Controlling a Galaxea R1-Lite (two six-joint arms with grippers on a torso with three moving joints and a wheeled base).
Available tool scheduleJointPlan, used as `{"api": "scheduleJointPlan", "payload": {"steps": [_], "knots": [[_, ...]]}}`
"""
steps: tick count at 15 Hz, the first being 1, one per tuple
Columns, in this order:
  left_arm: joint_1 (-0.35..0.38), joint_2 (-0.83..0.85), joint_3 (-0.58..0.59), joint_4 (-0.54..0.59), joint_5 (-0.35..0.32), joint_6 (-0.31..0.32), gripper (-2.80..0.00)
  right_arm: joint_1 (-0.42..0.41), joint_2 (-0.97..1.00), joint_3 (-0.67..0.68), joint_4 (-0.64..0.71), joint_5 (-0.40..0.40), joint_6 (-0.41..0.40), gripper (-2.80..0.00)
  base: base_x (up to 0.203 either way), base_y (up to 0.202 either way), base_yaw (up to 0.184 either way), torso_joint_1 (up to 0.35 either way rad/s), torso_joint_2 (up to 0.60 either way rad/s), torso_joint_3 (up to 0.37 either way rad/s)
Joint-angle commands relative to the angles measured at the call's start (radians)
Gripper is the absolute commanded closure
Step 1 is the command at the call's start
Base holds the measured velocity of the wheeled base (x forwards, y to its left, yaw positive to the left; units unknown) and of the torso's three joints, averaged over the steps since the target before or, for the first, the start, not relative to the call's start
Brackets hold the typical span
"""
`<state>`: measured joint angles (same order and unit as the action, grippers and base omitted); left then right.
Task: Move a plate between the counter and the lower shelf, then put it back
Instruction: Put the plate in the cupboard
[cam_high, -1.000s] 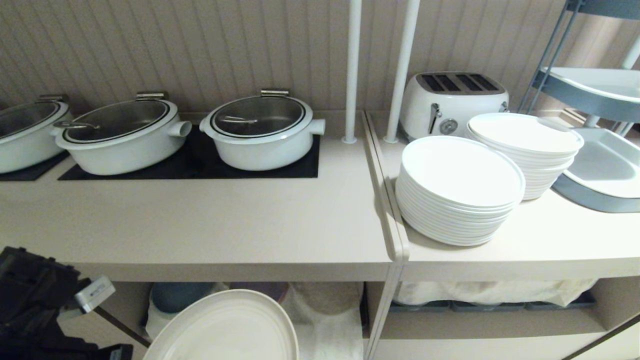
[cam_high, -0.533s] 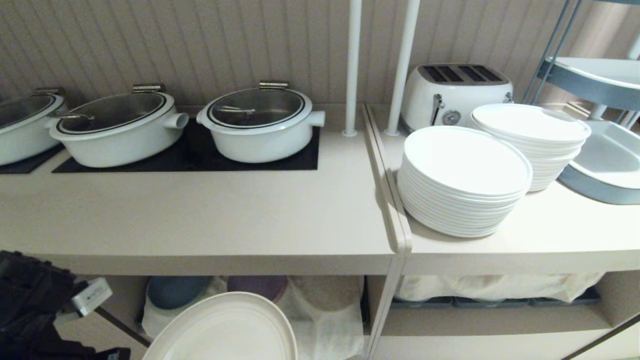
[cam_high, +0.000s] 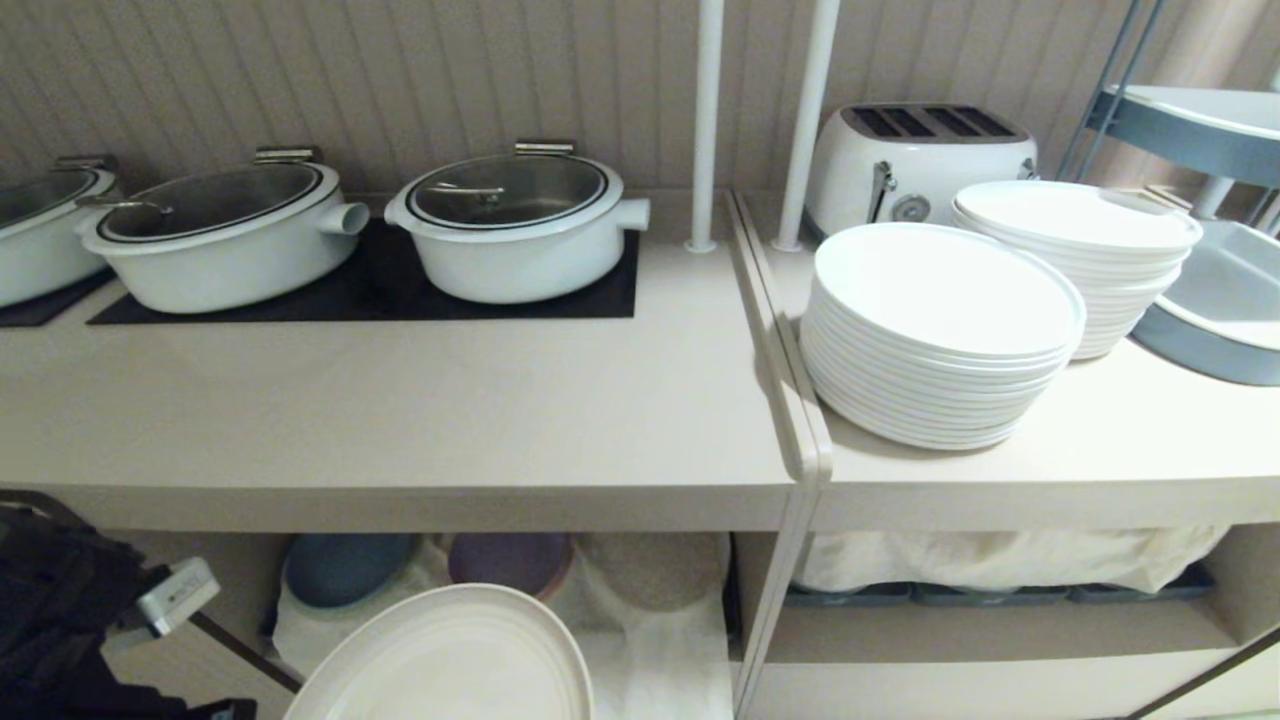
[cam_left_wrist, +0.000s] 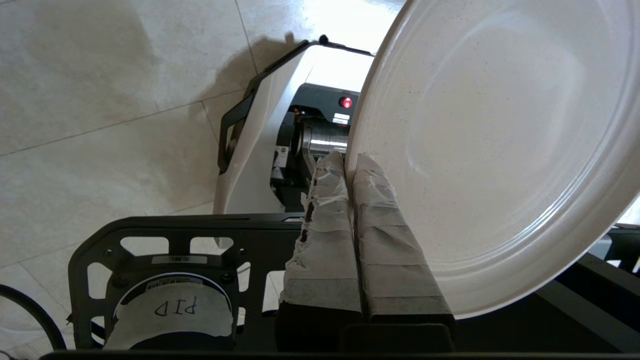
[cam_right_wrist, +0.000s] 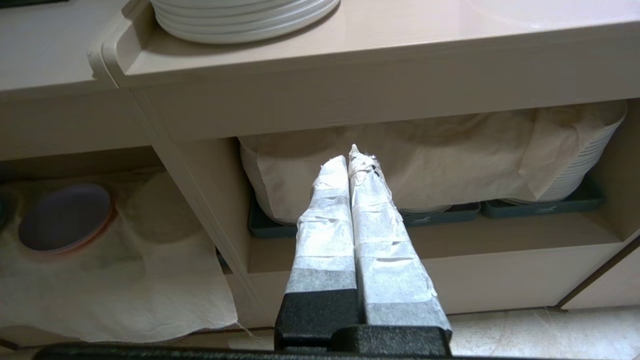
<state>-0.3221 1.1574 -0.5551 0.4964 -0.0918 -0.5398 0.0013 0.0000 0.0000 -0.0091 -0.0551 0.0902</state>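
The left gripper (cam_left_wrist: 350, 162) is clamped on the rim of the plate (cam_high: 455, 660), its taped fingers (cam_left_wrist: 325, 240) pressed together on the edge, holding the cream dish tilted in the air in front of the lower shelf (cam_high: 650, 670) and below the front edge of the counter (cam_high: 400, 420). The right gripper (cam_right_wrist: 352, 155) hangs idle, fingers together and holding nothing, facing the neighbouring bay with its dark trays (cam_right_wrist: 440, 212). Behind the plate, a blue plate (cam_high: 345, 565) and a purple plate (cam_high: 510, 558) rest on the white cloth (cam_high: 660, 660) lining the shelf. On the counter's far side, lidded white pots (cam_high: 515, 225) sit on black hob panels (cam_high: 370, 290). Stacked white plates (cam_high: 940, 330) and a toaster (cam_high: 920, 155) occupy the adjoining worktop.
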Motion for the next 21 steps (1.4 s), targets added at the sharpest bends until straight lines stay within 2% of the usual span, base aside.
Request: {"api": "scheduleJointPlan", "payload": {"steps": [1,7,21], "knots": [[0.000,0.001,0.000,0.002,0.000,-0.003,0.00,0.000,0.000,0.000,-0.002,0.000,0.000,0.00,0.000,0.000,0.000,-0.163,0.34,0.187],[0.000,-0.005,0.013,0.002,0.000,-0.002,0.00,0.000,0.000,0.000,-0.002,0.000,0.000,0.00,0.000,0.000,0.000,-0.177,0.38,0.208],[0.000,-0.004,0.020,-0.001,-0.005,-0.002,0.00,0.000,0.000,0.000,-0.002,0.000,0.000,0.00,0.000,0.000,0.000,-0.235,0.53,0.288]]}}
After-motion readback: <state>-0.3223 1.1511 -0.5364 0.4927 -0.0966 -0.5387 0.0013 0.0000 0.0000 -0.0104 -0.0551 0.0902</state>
